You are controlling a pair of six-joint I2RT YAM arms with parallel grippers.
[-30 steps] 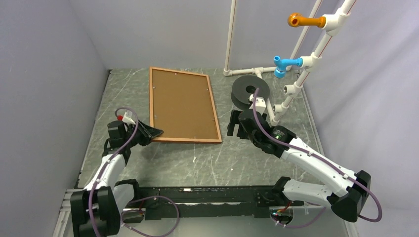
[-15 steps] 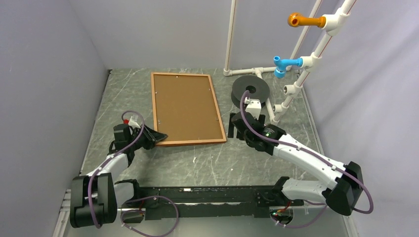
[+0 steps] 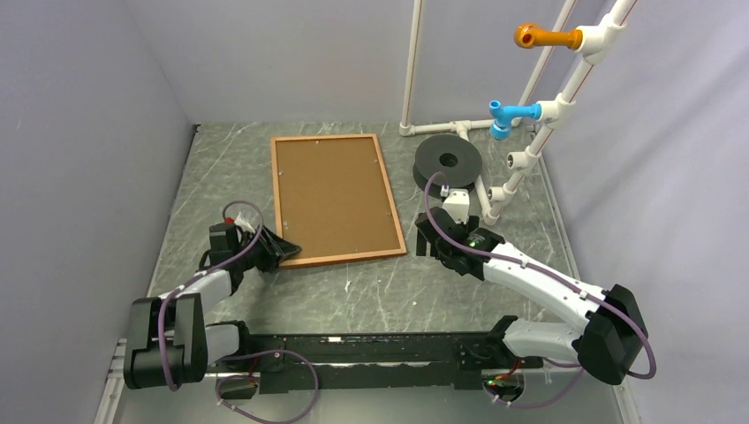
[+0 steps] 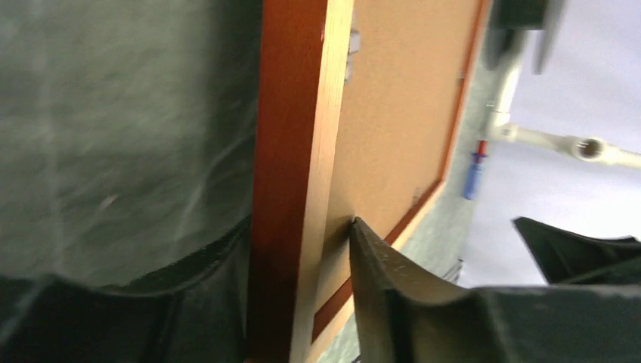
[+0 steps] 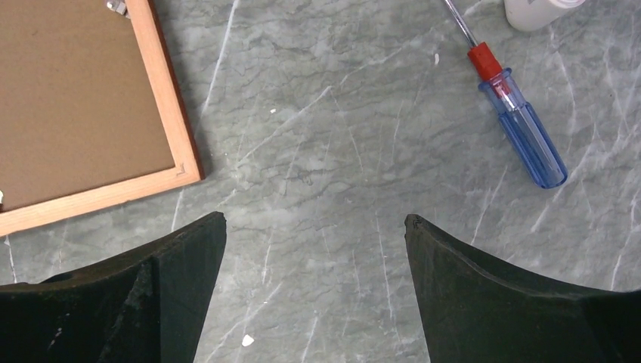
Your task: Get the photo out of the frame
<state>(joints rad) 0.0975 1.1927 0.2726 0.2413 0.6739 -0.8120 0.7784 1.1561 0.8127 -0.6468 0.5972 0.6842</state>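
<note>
The frame point(image 3: 393, 199) has just been let down on the tabletop point(image 3: 380, 291): a second ago its left side was raised, its far edge sloping, and now that edge runs level. It lies face down with the brown backing panel point(image 3: 336, 199) uppermost, so the photo is hidden and, by my judgement, still shut inside under that panel. The left gripper point(image 3: 281, 249) sits at the near left corner with the rail between its fingers point(image 4: 378, 265), one tip at the inner edge of the rail. Whether it still clamps the wood or has let go I cannot tell. That arm has also drawn back and lower than before. The right gripper point(image 5: 314, 221) stands released and wide over bare tabletop just off the near right corner, closer to it than earlier, with a blue screwdriver point(image 5: 521, 128) lying nearby. The move seems meant to lay the frame flat between the arms. The backing is not yet lifted
</note>
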